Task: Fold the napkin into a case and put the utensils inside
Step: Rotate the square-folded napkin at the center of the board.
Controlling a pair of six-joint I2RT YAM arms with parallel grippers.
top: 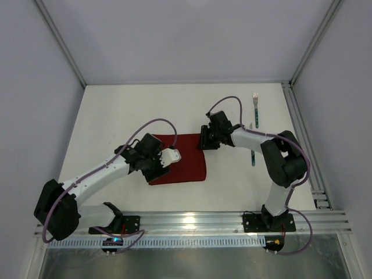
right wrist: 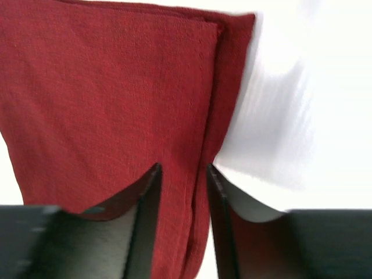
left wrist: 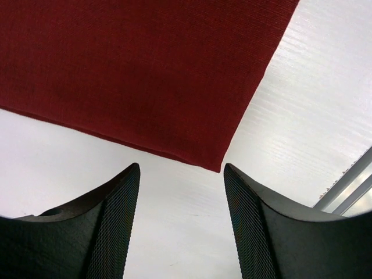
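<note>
The napkin point(top: 181, 160) lies flat on the white table point(top: 116, 116) between the 2 arms, already folded into a dark red rectangle; the right wrist view shows 2 layers stacked along its edge point(right wrist: 218, 87), the upper one set slightly in from the lower; it is not yet the narrow case. The left gripper point(left wrist: 181, 180) is spread wide and hovers over bare table just off one corner of the cloth point(left wrist: 220, 165), holding nothing. The right gripper point(right wrist: 183, 174) has its jaws at a narrow gap directly over the doubled edge, cloth showing in the gap; they do not look clamped on it. The fork point(top: 255, 109) lies well apart at the far right; the knife point(top: 253, 157) lies nearer on that side, partly hidden by the right arm; neither touches the cloth. By my judgement the napkin is light and limp, with no stiffness of its own; lifted by 1 point it would sag and twist, so each fold wants 2 holds, at the 2 corners of 1 edge; the pinch must catch both layers, or the top one will peel off and the fold will open; the table looks smooth, so a dragged cloth may slide rather than crease. The utensils look stiff, thin and low, likely slippery on metal; the teal handle seems the better grip.
</note>
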